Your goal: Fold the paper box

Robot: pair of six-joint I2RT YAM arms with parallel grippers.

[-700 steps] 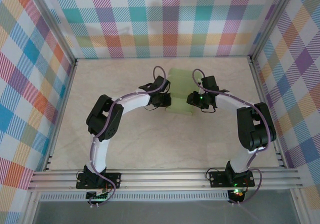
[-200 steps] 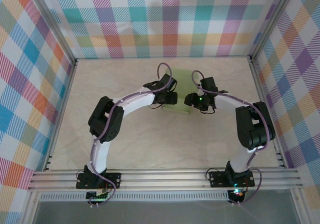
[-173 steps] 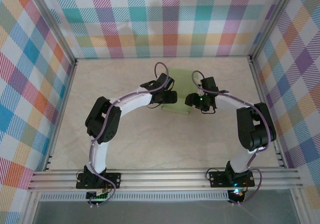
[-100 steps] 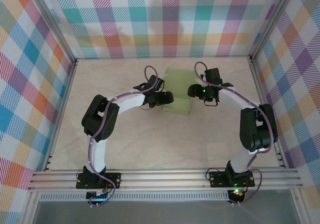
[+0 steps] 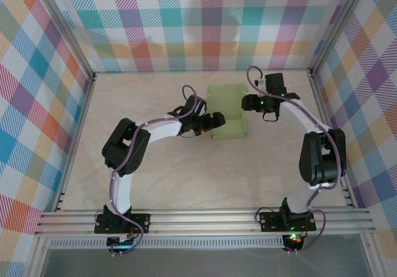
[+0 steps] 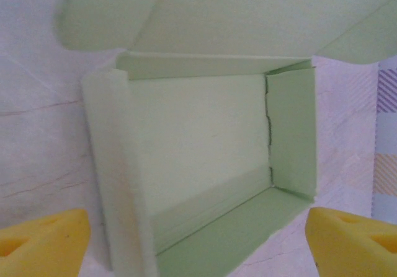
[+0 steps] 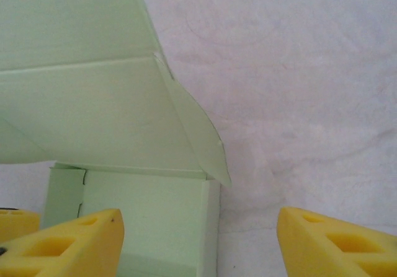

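Open paper box (image 5: 227, 113), plaid walls (image 5: 198, 29) well apart

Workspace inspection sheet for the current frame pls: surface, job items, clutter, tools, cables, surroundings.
Surface: pale marbled table, no spills seen.
Job's things: paper box, pale green, tray formed, lid flap raised, not closed.
Clutter: nothing seen.
Grippers: left tool open at the box's left side; right tool open at its far right corner.
Cables: purple cable looped at each wrist.
Surroundings: plaid walls; aluminium rail along the near edge.
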